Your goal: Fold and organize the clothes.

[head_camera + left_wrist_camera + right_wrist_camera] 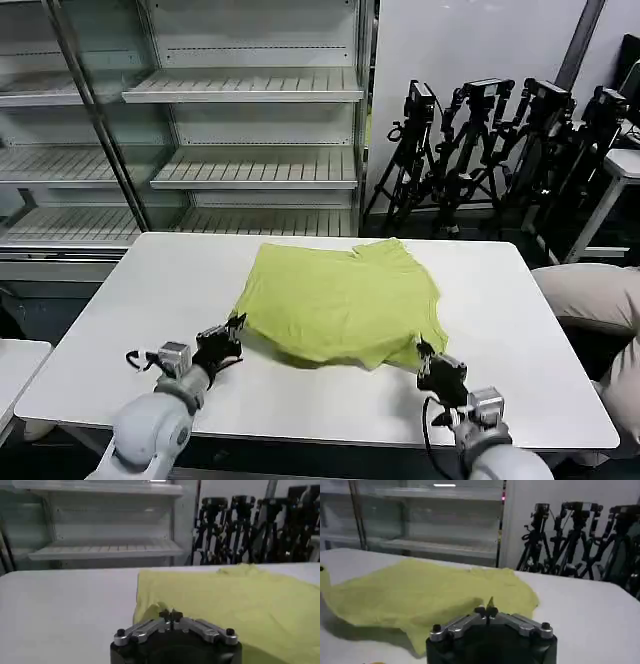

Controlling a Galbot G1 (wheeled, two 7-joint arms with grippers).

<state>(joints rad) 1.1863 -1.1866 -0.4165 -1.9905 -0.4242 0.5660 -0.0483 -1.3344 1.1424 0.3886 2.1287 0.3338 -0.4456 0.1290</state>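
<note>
Both arms are smooth, rounded light-grey shells ending in silver wrist collars with thin black cables looping beside them; the left gripper [236, 325] and right gripper [421, 349] are black, with silver finger links fastened by dark round screws.

Bright, even light; soft shadows

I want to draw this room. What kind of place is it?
Probably a robot test lab: bare display shelves, camera tripods lined along the wall, and a white table with a lime-green T-shirt.
</note>
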